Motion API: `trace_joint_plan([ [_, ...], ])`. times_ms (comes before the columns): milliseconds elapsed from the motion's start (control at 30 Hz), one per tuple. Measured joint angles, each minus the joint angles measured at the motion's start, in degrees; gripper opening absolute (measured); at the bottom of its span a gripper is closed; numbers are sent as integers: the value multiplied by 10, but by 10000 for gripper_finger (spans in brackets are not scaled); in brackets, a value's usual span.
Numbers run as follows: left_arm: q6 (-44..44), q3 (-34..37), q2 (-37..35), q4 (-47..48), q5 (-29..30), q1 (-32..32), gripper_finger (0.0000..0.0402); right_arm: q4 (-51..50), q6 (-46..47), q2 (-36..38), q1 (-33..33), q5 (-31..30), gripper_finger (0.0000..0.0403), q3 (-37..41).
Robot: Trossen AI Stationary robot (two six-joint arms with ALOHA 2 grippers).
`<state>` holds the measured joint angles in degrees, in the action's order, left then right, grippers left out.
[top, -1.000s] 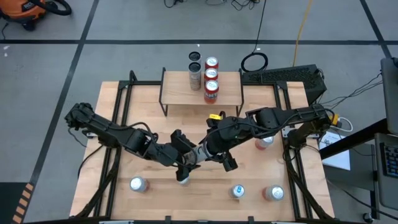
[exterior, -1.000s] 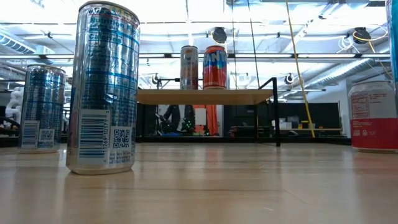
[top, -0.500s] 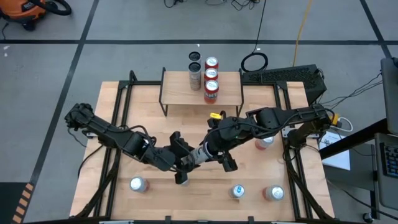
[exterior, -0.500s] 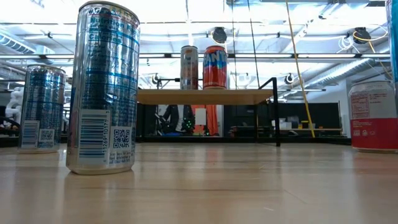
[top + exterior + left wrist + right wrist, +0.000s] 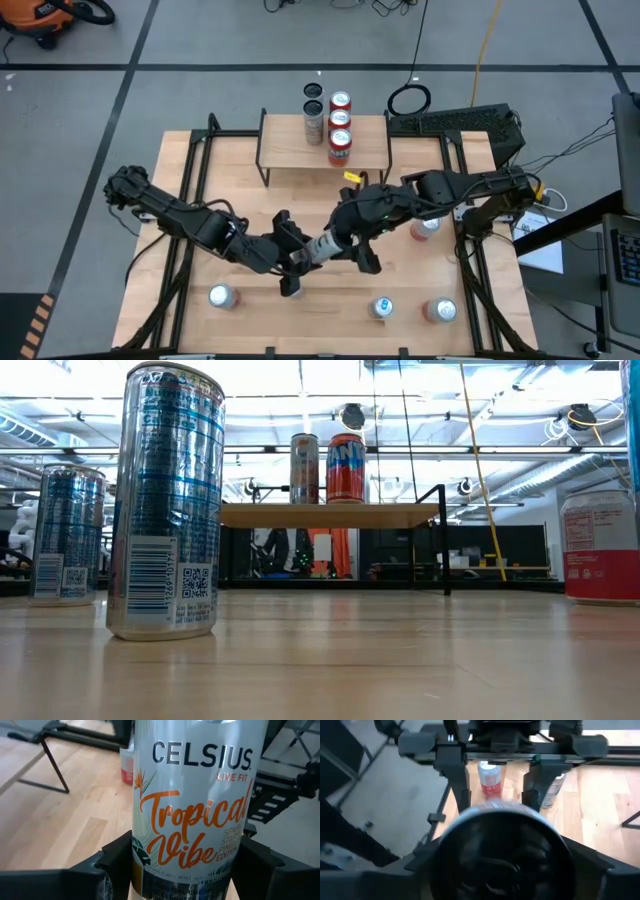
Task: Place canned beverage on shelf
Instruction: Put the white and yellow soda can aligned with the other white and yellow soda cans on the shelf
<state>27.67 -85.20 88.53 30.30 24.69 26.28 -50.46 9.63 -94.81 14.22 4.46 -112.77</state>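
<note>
The table [image 5: 230, 170] is carrying the shelf [image 5: 290, 148] and five standing cans. Five cans [image 5: 339, 125] are standing on the shelf.

A white can [image 5: 192, 800] filling the left wrist view reads "CELSIUS" in dark capitals, "LIVE FIT" in small orange letters beneath, and "Tropical Vibe" in large orange script; smaller print beside the script is too fine to read. In the low view, a silver-blue can [image 5: 165, 505] carries a barcode and a QR code, with unreadable text.
</note>
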Motion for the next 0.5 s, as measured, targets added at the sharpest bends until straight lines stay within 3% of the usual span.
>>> trace_joint_plan([
  [233, -46, -31, 0, -1, 6, -1, 255, -1, 56, 30, 0, -23, 366, -1],
  [500, -61, -67, 0, 0, 56, -7, 255, -44, 152, 60, 6, -86, 384, -1],
])
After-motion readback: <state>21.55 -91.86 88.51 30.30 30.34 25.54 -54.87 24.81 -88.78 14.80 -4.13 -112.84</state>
